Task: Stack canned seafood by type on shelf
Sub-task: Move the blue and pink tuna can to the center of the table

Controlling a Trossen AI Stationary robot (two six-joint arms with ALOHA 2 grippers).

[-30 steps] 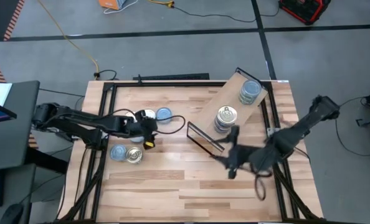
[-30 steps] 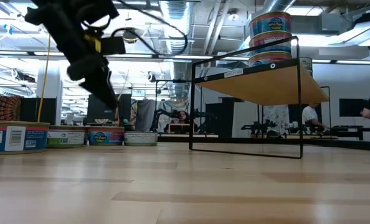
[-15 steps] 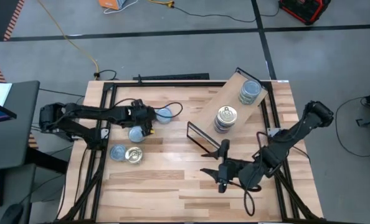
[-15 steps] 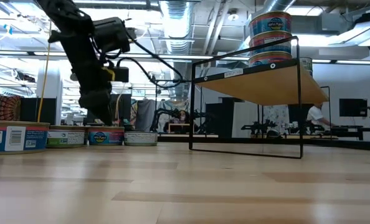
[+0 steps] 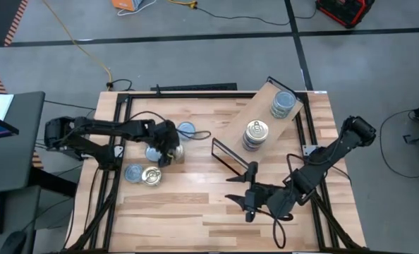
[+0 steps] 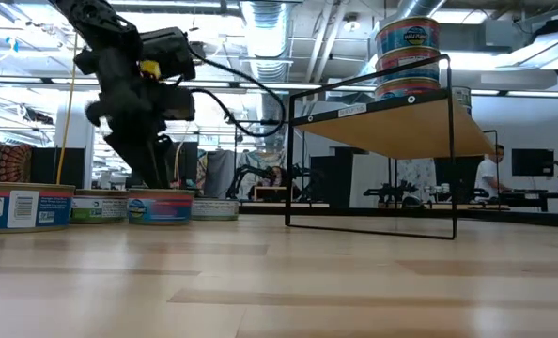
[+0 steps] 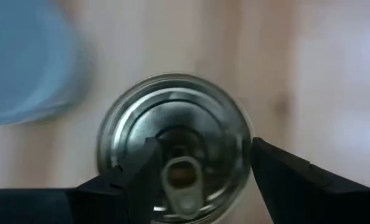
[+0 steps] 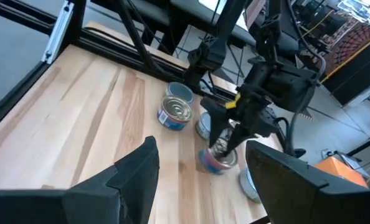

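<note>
My left gripper [image 5: 168, 147] is open and points down at a slant onto a gold-lidded tin [image 5: 175, 154] that stands flat on the table, left of the middle. In the left wrist view the lid [image 7: 175, 124] with its pull tab fills the space between my fingers. My right gripper [image 5: 239, 185] is open and hovers, touching nothing, off the shelf's near corner. The shelf [image 5: 262, 116], a light wood board on a black frame, stands at a slant at the far right. It carries a gold-lidded stack [image 5: 255, 134] and a blue-lidded stack [image 5: 283, 104]. My left gripper [image 7: 205, 146] comes at the tin's top from above, pointing down. One fingertip [image 7: 149, 155] stands over the lid inside the rim, the other [image 7: 263, 155] at the rim's outer edge [image 7: 247, 134]. In the low view the fingertips reach the tin's top [image 6: 157, 192]. The tin sits flat on the table.
Loose tins stand around the left gripper: a blue-lidded one [image 5: 152, 151] right beside it, another [image 5: 186, 128] toward the far edge, and a blue [image 5: 133, 173] and gold [image 5: 152, 176] pair nearer. Black frame rails [image 5: 118, 141] border the table. Bare wood lies along the near side.
My left gripper has come down from well above the table onto the gold-lidded tin. In the low view that tin now looks larger than before, as if slid a little toward the near edge. My right gripper has drawn back from the shelf toward the near-left, staying open.
</note>
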